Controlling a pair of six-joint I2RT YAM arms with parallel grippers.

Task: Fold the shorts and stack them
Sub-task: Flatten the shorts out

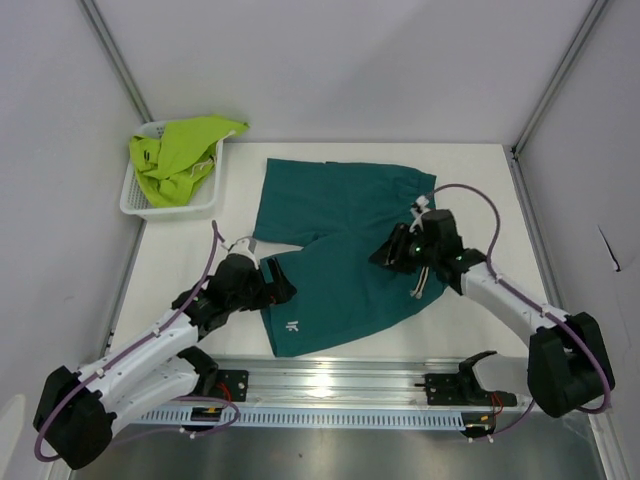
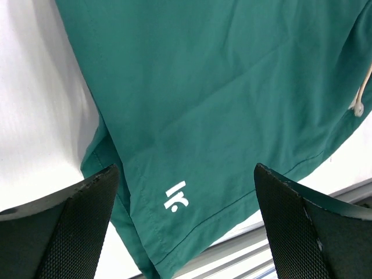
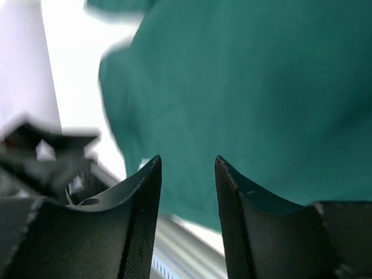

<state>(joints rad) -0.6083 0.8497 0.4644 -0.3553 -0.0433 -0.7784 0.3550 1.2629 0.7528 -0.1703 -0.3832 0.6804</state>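
Observation:
The dark teal shorts (image 1: 335, 245) lie spread on the white table, a white logo (image 2: 176, 196) near the hem by the front edge. Their pale drawstring (image 1: 419, 287) trails on the right side. My left gripper (image 1: 281, 290) hovers over the shorts' left edge, wide open (image 2: 183, 168), with nothing between its fingers (image 2: 81, 221). My right gripper (image 1: 381, 257) hangs over the shorts' right part, its jaws partly apart (image 3: 187, 160) and empty. The lime yellow-green shorts (image 1: 182, 155) sit bunched in the white basket (image 1: 135, 200) at the back left.
A metal rail (image 1: 340, 385) runs along the near table edge between the arm bases. Grey walls and frame posts close in the back and sides. Bare white table (image 1: 470, 190) shows to the right of the teal shorts.

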